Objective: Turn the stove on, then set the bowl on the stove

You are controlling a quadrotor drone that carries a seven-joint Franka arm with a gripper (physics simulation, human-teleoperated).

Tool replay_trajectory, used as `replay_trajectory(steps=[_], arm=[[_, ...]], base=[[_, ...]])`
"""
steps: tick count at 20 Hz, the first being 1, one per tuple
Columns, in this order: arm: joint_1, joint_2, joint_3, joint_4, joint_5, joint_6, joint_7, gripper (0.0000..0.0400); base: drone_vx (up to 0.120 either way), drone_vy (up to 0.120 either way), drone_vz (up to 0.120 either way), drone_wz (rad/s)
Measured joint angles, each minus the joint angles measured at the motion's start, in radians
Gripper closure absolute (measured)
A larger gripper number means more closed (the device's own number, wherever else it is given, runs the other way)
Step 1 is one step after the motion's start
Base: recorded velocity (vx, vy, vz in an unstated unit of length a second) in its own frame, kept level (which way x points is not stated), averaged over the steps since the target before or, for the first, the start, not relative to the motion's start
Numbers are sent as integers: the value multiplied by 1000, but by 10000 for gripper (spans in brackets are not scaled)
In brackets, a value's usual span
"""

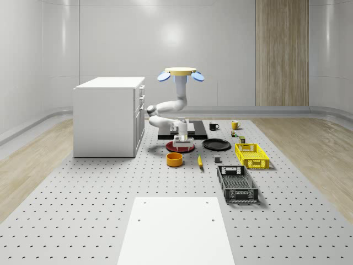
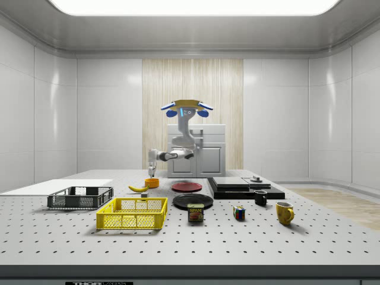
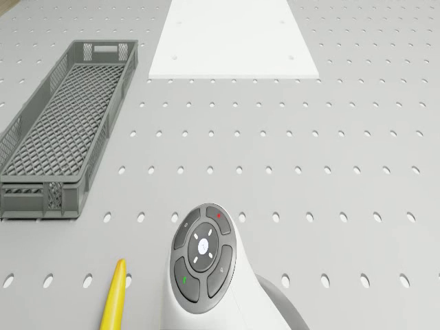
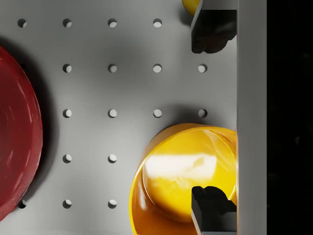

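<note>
Gripper spread above upright bowl.

You see bright, even light from a ceiling panel; soft shadows, glare on the yellow bowl, perhaps slightly overexposed.

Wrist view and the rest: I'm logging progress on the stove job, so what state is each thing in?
Bowl: upright, empty, on the table beside the red plate, not on the stove.
Claw: open, above the bowl, gripping nothing.
Drone: hovering over the table.
Grey crate: empty.
Yellow basket: empty.
Banana: lying flat.
</note>
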Motion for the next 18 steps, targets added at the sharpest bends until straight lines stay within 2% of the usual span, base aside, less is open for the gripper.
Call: replay_trajectory(steps=[2,18], arm=[[0,0,0,0,0,0,0,0],[-1,0,-91,66,-82,70,-28,0]], base=[[120,0,0,0],[0,0,0,0]])
